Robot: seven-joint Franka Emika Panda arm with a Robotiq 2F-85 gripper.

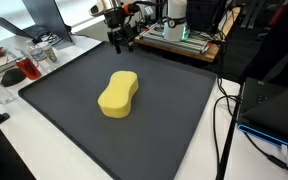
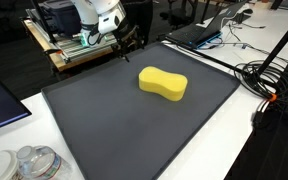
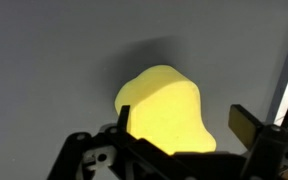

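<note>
Nearest our wrist camera, the gripper [image 3: 182,128] stands spread wide, holding nothing. Beyond it the yellow sponge [image 3: 164,100] lies flat on the dark mat [image 1: 174,125], untouched. We judge nothing is done yet: descent and grasp remain, though the gripper's height is hard to read.

Both exterior cameras high, angled down over the dark mat [image 1: 174,110], wrist camera close above the yellow sponge [image 3: 164,105] all views share.

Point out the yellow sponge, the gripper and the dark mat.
yellow sponge [image 1: 118,94]: in an exterior view, middle of its top.
gripper [image 1: 122,46]: in an exterior view, midway between its fingertips.
dark mat [image 2: 134,135]: in an exterior view, a bare patch.
</note>
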